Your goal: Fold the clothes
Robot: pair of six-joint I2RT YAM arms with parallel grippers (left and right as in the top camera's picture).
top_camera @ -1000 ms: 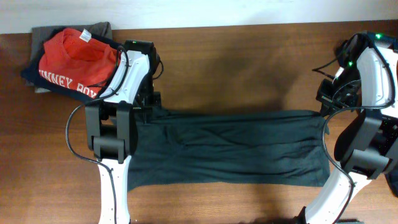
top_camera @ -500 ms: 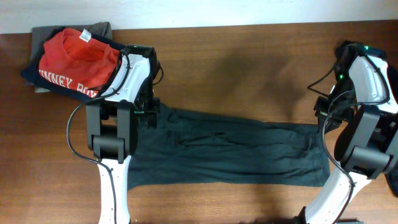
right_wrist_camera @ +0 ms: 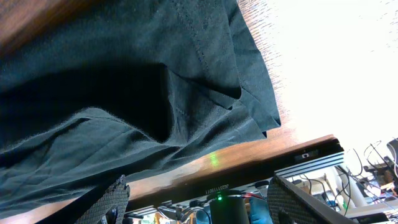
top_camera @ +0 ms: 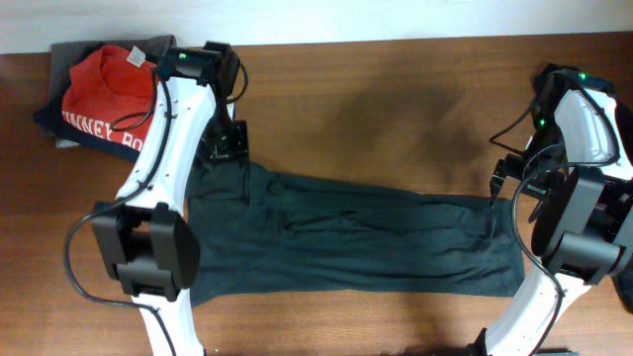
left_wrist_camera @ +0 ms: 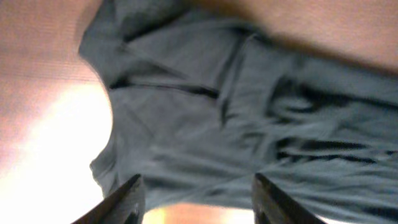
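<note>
The clothes in work are one dark charcoal garment (top_camera: pixel 356 242), lying flat as a long wrinkled band across the table's middle. My left gripper (top_camera: pixel 227 148) hovers over its far left corner. In the left wrist view that gripper (left_wrist_camera: pixel 199 202) is open, with only the garment (left_wrist_camera: pixel 249 112) below and nothing between the fingers (left_wrist_camera: pixel 127 202). My right gripper (top_camera: pixel 506 180) stands at the garment's far right corner. Seen from the right wrist, this gripper (right_wrist_camera: pixel 202 202) is open too, just past the cloth's edge (right_wrist_camera: pixel 124 74), holding nothing.
A pile of other garments sits at the table's far left corner, a red shirt (top_camera: pixel 109 84) on top of navy and grey ones. Bare wooden table (top_camera: pixel 376 99) stretches behind the garment. The table's right edge and a black frame (right_wrist_camera: pixel 311 158) lie near the right gripper.
Both grippers have opened and let go of the garment's far edge. The cloth, taut before, has slackened onto the table. The left arm has risen higher above the table.
</note>
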